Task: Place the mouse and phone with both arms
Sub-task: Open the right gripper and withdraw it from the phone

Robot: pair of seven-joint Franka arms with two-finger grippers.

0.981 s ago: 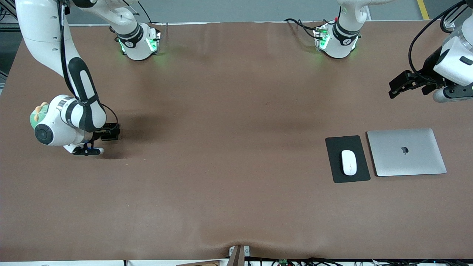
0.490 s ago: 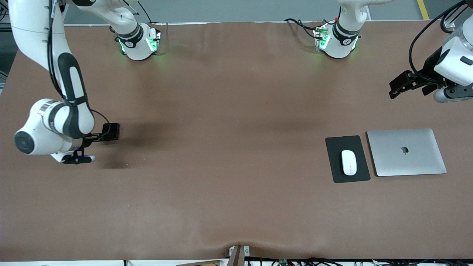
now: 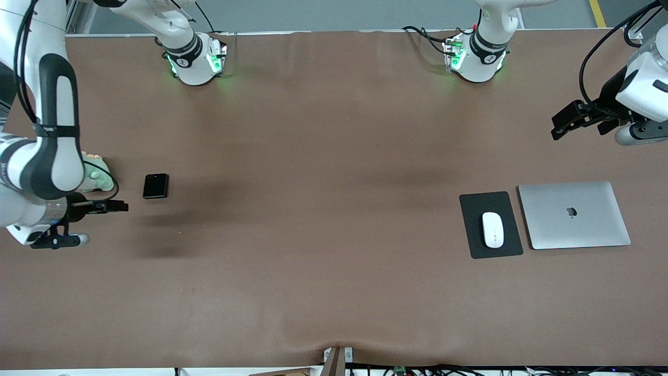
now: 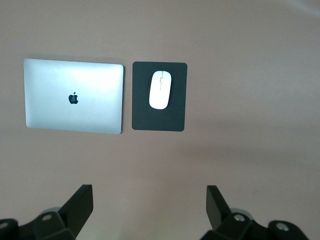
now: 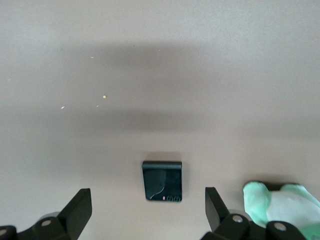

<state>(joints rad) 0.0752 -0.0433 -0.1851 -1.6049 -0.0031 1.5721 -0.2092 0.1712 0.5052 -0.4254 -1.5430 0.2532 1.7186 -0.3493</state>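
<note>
**Mouse on its pad, phone flat on the table, both grippers released**

I see the white mouse point(image 3: 492, 230) lying on a black pad point(image 3: 490, 224) toward the left arm's end of the table. Its long axis runs along the pad's long side. A closed silver laptop point(image 3: 574, 215) lies just beside the pad, closer to that end of the table, the two apart by a thin strip of brown table point(image 3: 323, 235).

The small black phone point(image 3: 156, 186) lies flat on the table toward the right arm's end, well apart from the mouse. A pale green soft toy point(image 3: 98, 175) rests near it, closer to that end of the table and partly hidden by the right arm point(image 3: 52, 130).

The right gripper point(image 3: 112, 206) hangs over bare table near the phone without touching it. In the right wrist view, its fingers point(image 5: 80, 207) are spread wide and hold nothing. The phone point(image 5: 162, 181) and the toy point(image 5: 280, 202) show below them.

The left gripper point(image 3: 566, 121) hangs over bare table near the table's edge. In the left wrist view, its fingers point(image 4: 82, 202) are likewise spread and empty. That view shows the mouse point(image 4: 160, 90), pad point(image 4: 159, 117) and laptop point(image 4: 74, 96) well clear of the fingers.
</note>
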